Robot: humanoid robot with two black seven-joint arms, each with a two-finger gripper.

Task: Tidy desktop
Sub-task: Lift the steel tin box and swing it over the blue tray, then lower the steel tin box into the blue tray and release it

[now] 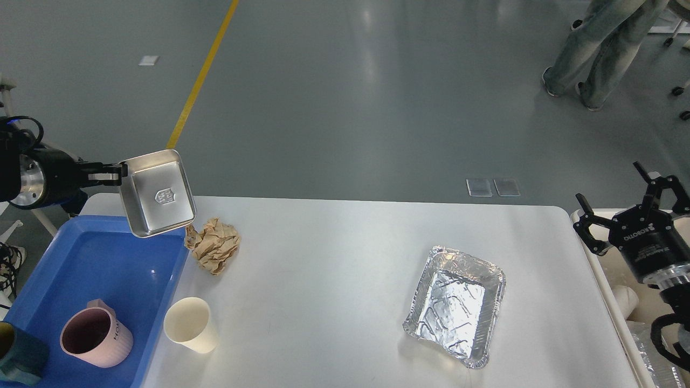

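The white desktop (345,258) fills the lower view. My left gripper (116,173) is shut on the rim of a steel tray (157,193) and holds it tilted in the air above the far corner of the blue plastic tray (108,258). On the desktop lie a crumpled brown paper ball (213,245), a cream paper cup (191,325) and a foil container (455,304). My right gripper (625,210) is open and empty, off the desktop's right edge.
The blue tray holds a pink mug (96,334) and a dark teal object (19,355) at its near end. A beige bin (620,302) stands to the right of the desktop. A person's legs (598,48) stand at the far right on the floor.
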